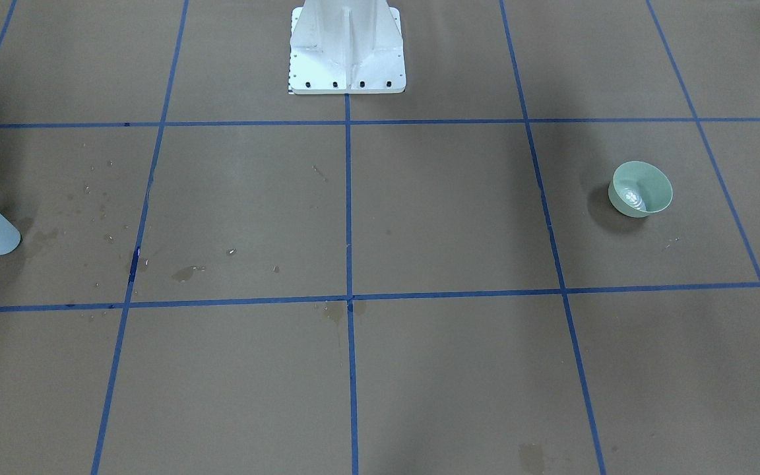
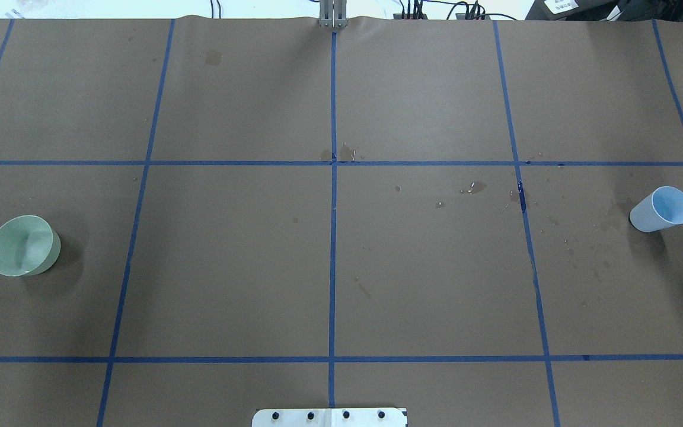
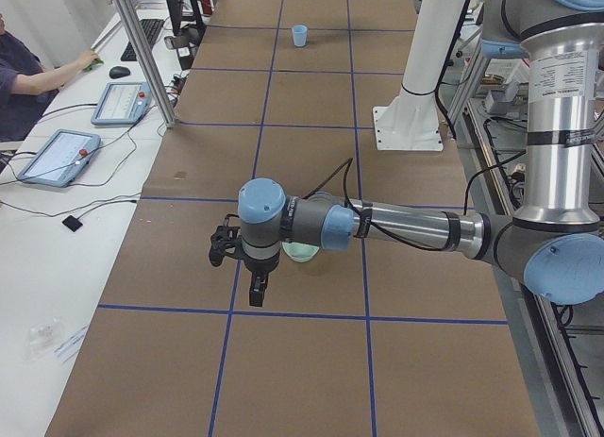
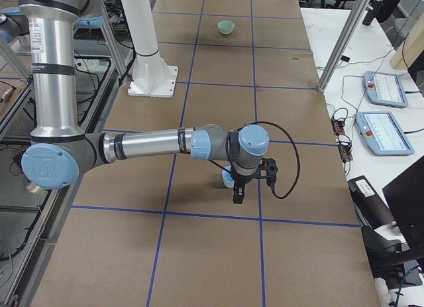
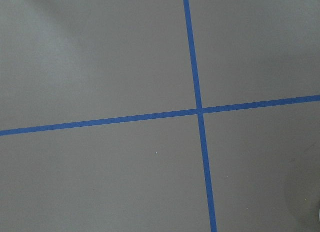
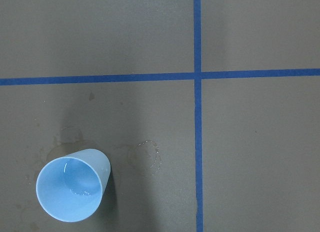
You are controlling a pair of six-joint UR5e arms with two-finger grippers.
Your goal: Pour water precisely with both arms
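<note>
On the brown-papered table (image 2: pixel 229 267), the overhead and front views show no arm. Only the side views do: the left arm (image 3: pixel 406 227) reaches over the green bowl (image 1: pixel 640 189), the right arm (image 4: pixel 152 144) over the blue cup (image 6: pixel 70 192). The left gripper (image 3: pixel 257 288) and right gripper (image 4: pixel 236 195) hang downward; their spread cannot be told. The right wrist view alone shows water (image 6: pixel 80 191) glinting inside the upright cup.

Table (image 2: pixel 235 267) with cup (image 2: pixel 661 209), bowl (image 2: pixel 23 245), water drops (image 2: pixel 473 188)
</note>
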